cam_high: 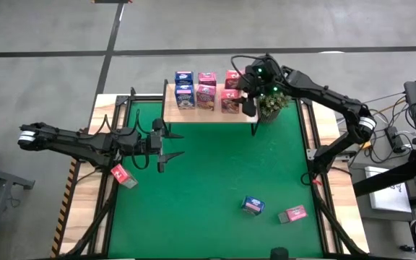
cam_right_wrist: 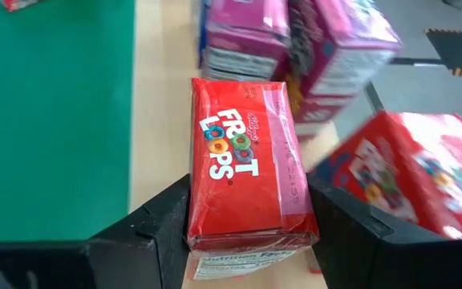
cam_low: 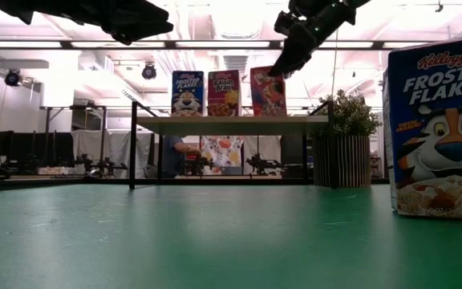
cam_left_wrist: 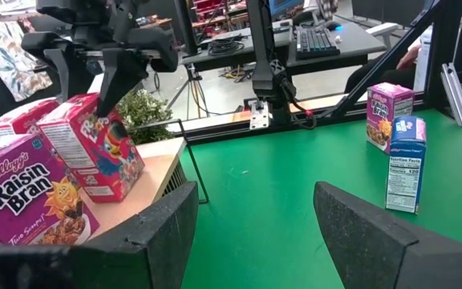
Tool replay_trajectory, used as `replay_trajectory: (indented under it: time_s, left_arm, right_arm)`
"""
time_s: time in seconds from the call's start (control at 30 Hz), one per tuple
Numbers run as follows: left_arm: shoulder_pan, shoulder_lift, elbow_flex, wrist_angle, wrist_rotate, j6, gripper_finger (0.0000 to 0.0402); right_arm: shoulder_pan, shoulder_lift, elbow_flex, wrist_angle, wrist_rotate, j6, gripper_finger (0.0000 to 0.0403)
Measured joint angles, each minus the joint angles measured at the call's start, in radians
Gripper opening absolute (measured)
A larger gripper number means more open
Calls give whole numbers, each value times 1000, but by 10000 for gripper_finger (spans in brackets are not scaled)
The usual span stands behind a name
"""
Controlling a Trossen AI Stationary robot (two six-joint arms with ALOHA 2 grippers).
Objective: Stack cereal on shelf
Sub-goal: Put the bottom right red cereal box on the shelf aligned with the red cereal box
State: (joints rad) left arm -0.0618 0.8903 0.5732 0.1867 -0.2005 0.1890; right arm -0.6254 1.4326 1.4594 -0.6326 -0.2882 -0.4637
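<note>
Green mat (cam_high: 215, 173) w/ wooden shelf (cam_high: 170, 115) at its far edge; six cereal boxes stand there in two rows. Right gripper (cam_right_wrist: 251, 210) is over the shelf's right end, fingers clasping a Froot Loops box (cam_right_wrist: 243, 172). Left gripper (cam_high: 170, 144) hovers spread & empty near the shelf's left front. We judge the risk: neighbours sit v. close, so a skewed release may topple them; three boxes remain on the mat

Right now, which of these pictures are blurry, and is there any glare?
Right wrist view: the Froot Loops box between the right gripper fingers is sharp, but the boxes behind it smear. Low view: bright ceiling lights wash out the background behind the shelf. High view: evenly lit, no glare.
</note>
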Motion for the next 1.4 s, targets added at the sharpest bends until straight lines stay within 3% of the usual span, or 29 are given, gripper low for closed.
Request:
replay_trajectory:
  time_s: [0.33,1.4]
  left_arm:
    - [0,0,0,0,0,-4,232]
    - [0,0,0,2,0,-16,232]
  right_arm:
    - [-62,-1,0,-6,-8,-28,201]
    - [-62,5,-3,-20,-7,-27,201]
